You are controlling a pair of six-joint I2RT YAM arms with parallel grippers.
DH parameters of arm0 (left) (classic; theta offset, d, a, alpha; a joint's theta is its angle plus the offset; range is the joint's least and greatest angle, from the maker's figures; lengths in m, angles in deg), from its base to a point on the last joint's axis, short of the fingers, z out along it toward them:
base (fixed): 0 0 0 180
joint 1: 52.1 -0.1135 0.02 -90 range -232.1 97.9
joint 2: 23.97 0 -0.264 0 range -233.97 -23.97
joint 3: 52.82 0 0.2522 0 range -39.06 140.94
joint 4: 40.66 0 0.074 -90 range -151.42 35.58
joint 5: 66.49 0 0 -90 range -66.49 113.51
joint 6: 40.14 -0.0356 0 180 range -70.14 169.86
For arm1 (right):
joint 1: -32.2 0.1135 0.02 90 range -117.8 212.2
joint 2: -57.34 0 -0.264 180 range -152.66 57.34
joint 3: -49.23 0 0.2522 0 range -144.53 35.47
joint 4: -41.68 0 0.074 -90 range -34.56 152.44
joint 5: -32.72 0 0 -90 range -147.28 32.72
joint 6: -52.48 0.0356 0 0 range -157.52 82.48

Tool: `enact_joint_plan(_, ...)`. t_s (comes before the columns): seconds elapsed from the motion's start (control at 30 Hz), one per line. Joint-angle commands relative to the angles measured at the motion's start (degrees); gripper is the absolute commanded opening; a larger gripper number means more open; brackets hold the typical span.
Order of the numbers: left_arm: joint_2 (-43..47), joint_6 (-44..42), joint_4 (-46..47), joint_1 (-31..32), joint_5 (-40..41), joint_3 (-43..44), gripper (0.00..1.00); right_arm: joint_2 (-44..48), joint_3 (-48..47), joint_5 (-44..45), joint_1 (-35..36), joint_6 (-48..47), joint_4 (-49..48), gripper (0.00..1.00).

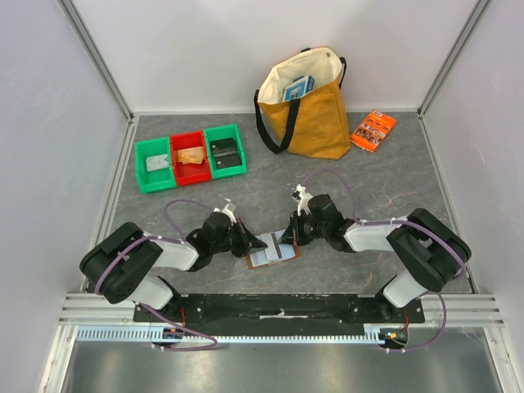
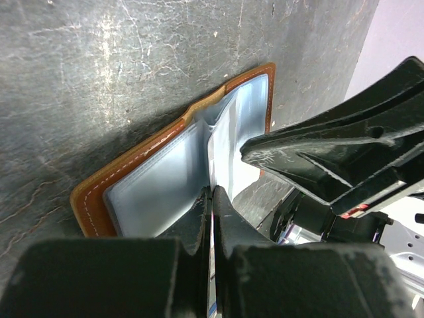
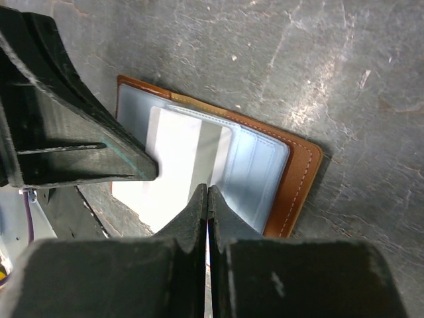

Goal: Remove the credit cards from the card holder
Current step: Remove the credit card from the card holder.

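Observation:
The brown card holder [image 1: 295, 252] lies open on the table between my two grippers, its pale grey-blue pockets facing up. It shows in the left wrist view [image 2: 93, 199] and the right wrist view [image 3: 301, 179]. A pale credit card [image 3: 175, 152] sticks partway out of a pocket toward the left arm's side. My left gripper [image 1: 248, 242] is shut, with a thin pale card edge between its fingers [image 2: 213, 192]. My right gripper [image 1: 292, 236] is shut on a thin inner leaf of the holder [image 3: 208, 189]. No other cards are visible.
Two green bins and a red bin [image 1: 190, 157] stand in a row at the back left. A yellow tote bag [image 1: 311, 115] stands at the back centre with an orange printed packet [image 1: 373, 129] to its right. White walls enclose the table.

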Motion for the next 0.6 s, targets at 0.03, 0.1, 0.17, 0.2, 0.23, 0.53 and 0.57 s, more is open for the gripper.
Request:
enact_joint_plan(0.03,0.3,-2.2,0.2,-0.3,0.0,0.5,0.02,-2.2,0.1,1.5,-0.2,0.7,-0.1,0.0)
enact_joint_plan(0.1,0.5,-2.1,0.2,-0.3,0.1,0.3,0.02,-2.7,0.3,2.1,-0.2,0.6,1.5,0.0)
enact_joint_plan(0.17,0.6,-1.9,0.1,-0.4,0.2,0.2,0.02,-3.0,0.6,3.5,-0.2,0.7,3.4,0.0)
enact_joint_plan(0.2,0.6,-1.7,0.2,-0.3,0.3,0.2,0.02,-2.9,0.8,4.3,-0.3,0.8,4.3,0.0)
enact_joint_plan(0.23,0.7,-1.6,0.2,-0.4,0.2,0.1,0.02,-2.9,0.9,5.0,-0.3,0.7,5.4,0.0)
enact_joint_plan(0.53,2.5,-0.3,0.3,-0.3,0.3,-1.2,0.02,-2.7,0.8,8.9,-0.7,-0.6,10.8,0.0)
enact_joint_plan(0.57,2.7,-0.1,0.3,-0.3,0.3,-1.4,0.02,-2.9,0.7,8.8,-0.8,-0.6,10.8,0.0)
